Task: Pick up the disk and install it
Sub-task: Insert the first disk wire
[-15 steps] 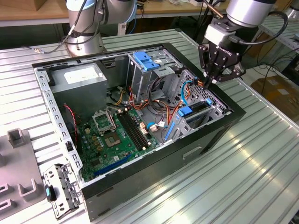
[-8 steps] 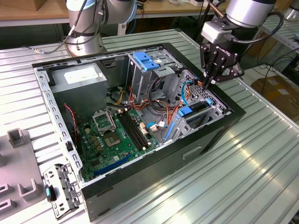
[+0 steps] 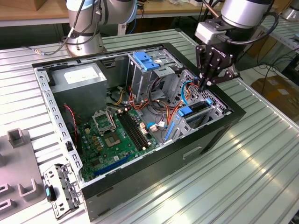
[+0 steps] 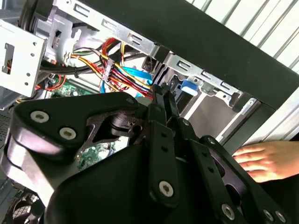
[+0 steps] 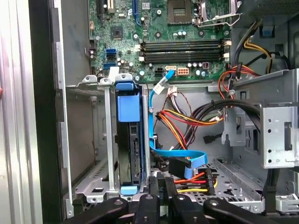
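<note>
The disk (image 5: 130, 140), framed by its blue rails, stands on edge inside the drive cage (image 5: 107, 135) at one end of the open computer case (image 3: 42, 88), which lies on the ribbed tabletop (image 3: 252, 158). The black claw (image 3: 204, 84) hangs just above the cage among the coloured cables (image 5: 187, 121), its fingers (image 5: 161, 198) nearly closed, most likely on something thin. A person's hand (image 4: 261, 161) rests beside the case.

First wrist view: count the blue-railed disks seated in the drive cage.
1: the disk stands on edge in a bay of the drive cage. The cage walls could hide others.
</note>
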`<state>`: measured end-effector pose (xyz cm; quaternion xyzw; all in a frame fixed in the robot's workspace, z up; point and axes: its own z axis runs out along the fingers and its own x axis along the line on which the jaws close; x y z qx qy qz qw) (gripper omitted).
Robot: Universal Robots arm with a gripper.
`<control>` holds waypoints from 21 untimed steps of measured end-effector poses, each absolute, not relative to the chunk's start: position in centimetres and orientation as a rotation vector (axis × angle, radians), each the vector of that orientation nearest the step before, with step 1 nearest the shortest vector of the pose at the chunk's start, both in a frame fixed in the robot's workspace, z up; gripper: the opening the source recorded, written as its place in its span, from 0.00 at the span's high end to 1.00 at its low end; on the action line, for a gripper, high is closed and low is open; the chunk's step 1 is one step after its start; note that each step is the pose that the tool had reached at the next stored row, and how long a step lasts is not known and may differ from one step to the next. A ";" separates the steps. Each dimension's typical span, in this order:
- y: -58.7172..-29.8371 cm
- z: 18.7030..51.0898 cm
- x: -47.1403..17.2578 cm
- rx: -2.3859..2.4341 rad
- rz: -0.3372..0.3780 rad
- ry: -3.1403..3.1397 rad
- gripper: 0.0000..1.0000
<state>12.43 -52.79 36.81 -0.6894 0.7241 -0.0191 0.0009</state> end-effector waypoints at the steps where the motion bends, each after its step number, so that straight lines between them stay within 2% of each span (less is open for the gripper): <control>1: -52.8 36.8 12.4 -2.165 -0.060 2.273 0.83; 21: -54.3 35.9 11.4 -2.251 -0.063 2.183 0.83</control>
